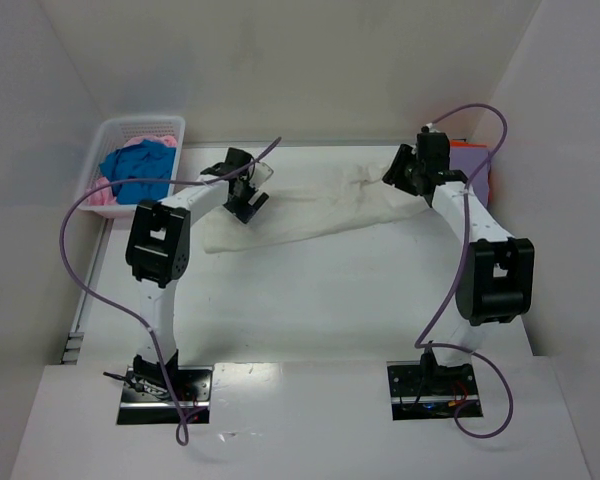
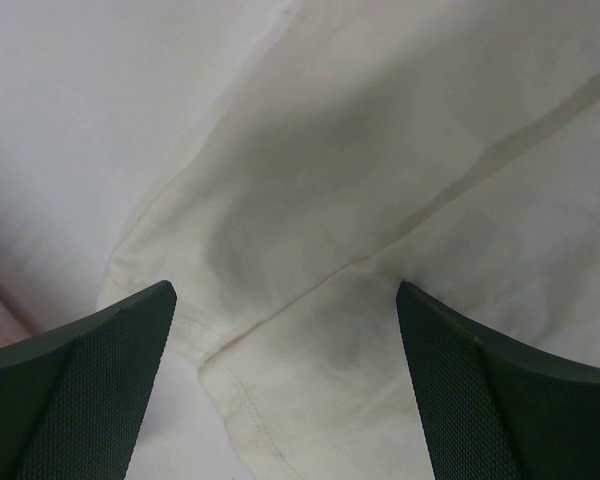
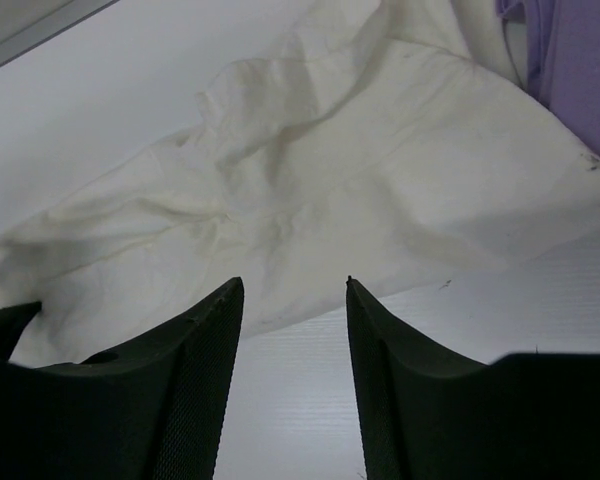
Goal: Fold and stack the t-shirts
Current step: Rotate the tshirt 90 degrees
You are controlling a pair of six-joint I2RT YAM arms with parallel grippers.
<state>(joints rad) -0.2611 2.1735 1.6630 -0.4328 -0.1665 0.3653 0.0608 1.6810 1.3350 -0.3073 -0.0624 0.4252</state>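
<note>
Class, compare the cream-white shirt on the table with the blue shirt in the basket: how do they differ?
The cream-white shirt is pale, the blue shirt vivid. The cream-white shirt lies stretched out across the table; the blue shirt sits bunched in the basket. Both are soft cloth, neither folded yet.

A white plastic lattice basket (image 1: 105, 140) sits at the far-left corner of the white surface (image 1: 320, 290), close against the left wall, while plain pale panels (image 1: 310, 70) enclose that surface behind and on either side.
</note>
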